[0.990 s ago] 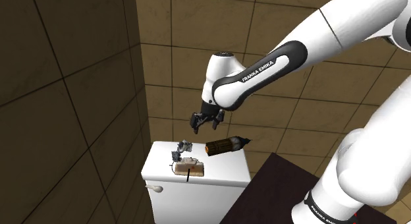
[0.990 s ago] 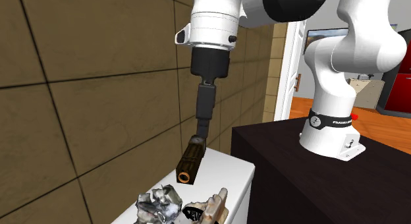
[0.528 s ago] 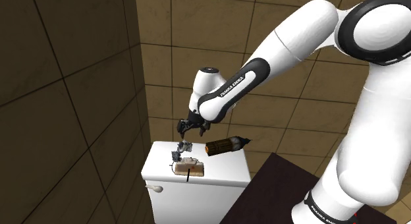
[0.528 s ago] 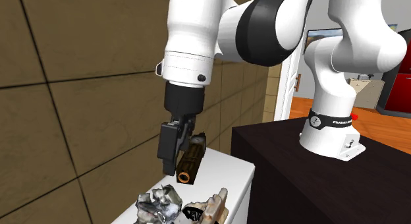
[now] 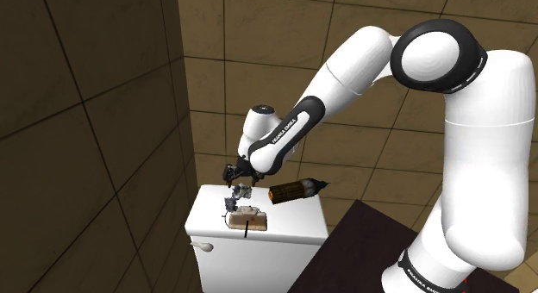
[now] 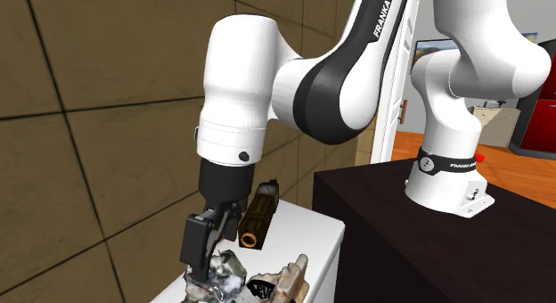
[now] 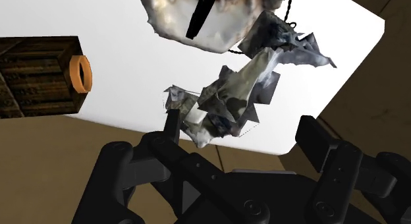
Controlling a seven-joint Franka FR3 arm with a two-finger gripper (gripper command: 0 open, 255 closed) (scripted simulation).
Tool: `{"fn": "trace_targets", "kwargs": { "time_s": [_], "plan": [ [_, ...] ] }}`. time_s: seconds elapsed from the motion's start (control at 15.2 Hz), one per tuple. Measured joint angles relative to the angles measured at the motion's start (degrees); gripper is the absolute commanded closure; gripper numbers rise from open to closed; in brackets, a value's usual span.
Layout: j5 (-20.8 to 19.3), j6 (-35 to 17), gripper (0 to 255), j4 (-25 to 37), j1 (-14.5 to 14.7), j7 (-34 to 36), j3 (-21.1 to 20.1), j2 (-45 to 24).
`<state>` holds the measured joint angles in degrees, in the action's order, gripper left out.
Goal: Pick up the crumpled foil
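Down at the crumpled foil (image 7: 227, 101) with fingers (image 7: 317, 142) wide open, gripping nothing, brown tube (image 7: 36, 74) nearby on the white surface (image 7: 118, 31).

Location: a bathroom in a home. Indicators: brown tiled walls (image 5: 86, 119) with dark grout lines; a white toilet cistern (image 5: 259, 252) set against them, with a flush lever (image 5: 203, 246) on its front; a white-framed doorway (image 6: 398, 87) opening onto a room with an orange floor (image 6: 423, 137).
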<state>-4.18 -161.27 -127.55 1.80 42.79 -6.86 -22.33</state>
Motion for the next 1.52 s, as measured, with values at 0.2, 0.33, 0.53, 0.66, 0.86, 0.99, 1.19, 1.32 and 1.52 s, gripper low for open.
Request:
{"fn": "trace_targets", "kwargs": {
  "time_s": [0.2,0.33,0.53,0.66,0.86,0.99,1.19,1.32,1.52],
  "plan": [
    [-0.44,-1.71,0,0.15,0.41,0.41,0.43,-1.84],
    [-0.54,-2.12,255,0.17,0.52,0.51,0.52,-2.23],
    [-0.55,-2.22,255,0.09,0.49,0.50,0.55,-2.14],
    [-0.54,-2.20,255,0.10,0.45,0.45,0.53,-2.13],
    [-0.53,-2.21,255,0.07,0.42,0.42,0.52,-2.11],
    [-0.49,-1.93,255,0.14,0.42,0.45,0.50,-1.96],
    [-0.15,-0.34,255,0.22,0.23,0.27,0.13,-0.52],
    [0.21,0.79,255,-0.08,-0.09,-0.05,-0.19,0.91],
    [0.73,2.83,255,-0.19,-0.38,-0.36,-0.63,3.07]
  ]
}}
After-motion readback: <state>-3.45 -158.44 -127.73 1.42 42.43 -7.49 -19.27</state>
